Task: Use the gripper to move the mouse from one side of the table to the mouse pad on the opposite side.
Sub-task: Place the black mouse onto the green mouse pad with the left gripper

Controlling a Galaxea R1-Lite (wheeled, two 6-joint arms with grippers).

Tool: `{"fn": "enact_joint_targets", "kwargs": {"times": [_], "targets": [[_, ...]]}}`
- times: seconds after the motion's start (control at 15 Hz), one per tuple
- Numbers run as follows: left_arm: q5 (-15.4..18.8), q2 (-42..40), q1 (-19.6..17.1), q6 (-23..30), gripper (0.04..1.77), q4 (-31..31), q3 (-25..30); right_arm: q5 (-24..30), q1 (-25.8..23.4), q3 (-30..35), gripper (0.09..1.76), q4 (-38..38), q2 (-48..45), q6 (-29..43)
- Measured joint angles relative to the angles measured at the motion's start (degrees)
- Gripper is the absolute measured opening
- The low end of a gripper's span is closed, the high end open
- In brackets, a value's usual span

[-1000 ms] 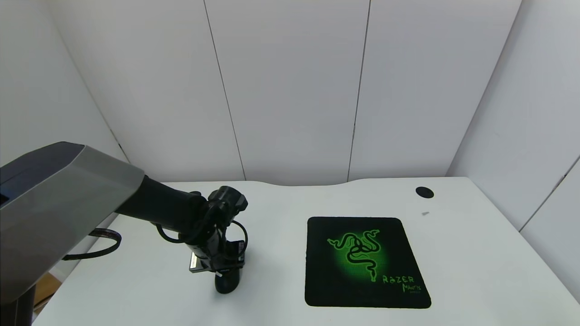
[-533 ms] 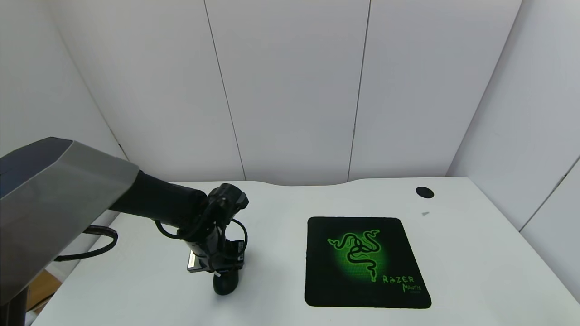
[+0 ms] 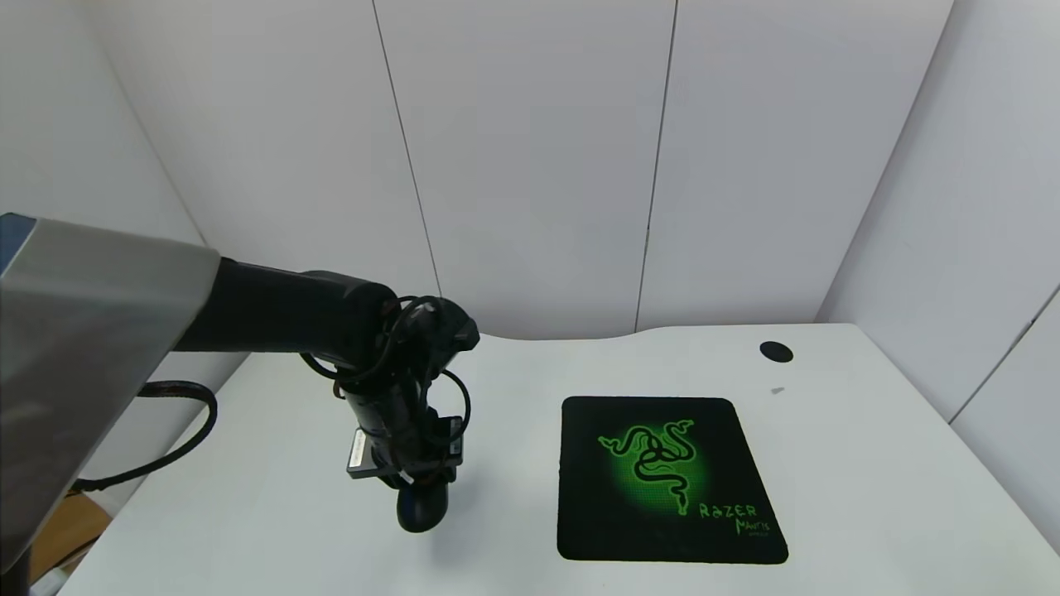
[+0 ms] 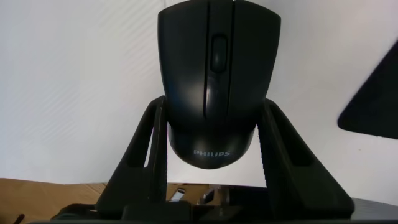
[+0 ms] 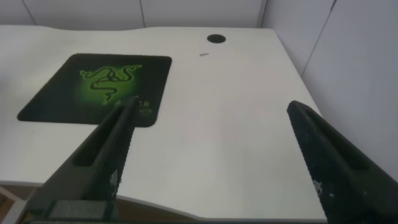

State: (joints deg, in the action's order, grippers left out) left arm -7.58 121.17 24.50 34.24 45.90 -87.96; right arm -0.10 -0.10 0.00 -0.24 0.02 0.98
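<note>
Mouse [image 3: 422, 507] sits pinched by its sides in our left gripper [image 3: 411, 488], left of the mouse pad [image 3: 667, 478] and apart from it, over the table [image 3: 513, 389]. Its long axis runs out along the fingers [image 4: 142, 149], so we judge the carry goes rightward. Our right gripper [image 5: 217, 162] hangs spread wide, off the pad's right side.

White panelled walls [image 3: 530, 165], vertical seams, wooden floor [image 3: 79, 534] lower left

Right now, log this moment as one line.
left end effector: shut on mouse | mouse pad: bare | right end effector: open, parked
</note>
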Motion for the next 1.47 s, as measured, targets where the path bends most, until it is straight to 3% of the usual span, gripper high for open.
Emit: {"fn": "enact_joint_targets", "kwargs": {"times": [0.6, 1.0, 1.2, 1.47], "targets": [[-1.23, 0.85, 11.19, 10.40, 0.90, 2.68, -11.72, 0.00, 0.00, 0.00, 1.71, 0.02, 0.00, 0.00], [-2.65, 7.16, 17.05, 11.90, 0.90, 7.31, -24.39, 0.00, 0.00, 0.00, 1.71, 0.00, 0.00, 0.00], [-5.24, 10.76, 20.46, 12.34, 0.90, 3.86, -26.34, 0.02, 0.00, 0.00, 1.71, 0.00, 0.00, 0.00], [-6.27, 13.67, 22.74, 13.81, 0.90, -0.33, -26.62, 0.00, 0.00, 0.00, 1.71, 0.00, 0.00, 0.00]]}}
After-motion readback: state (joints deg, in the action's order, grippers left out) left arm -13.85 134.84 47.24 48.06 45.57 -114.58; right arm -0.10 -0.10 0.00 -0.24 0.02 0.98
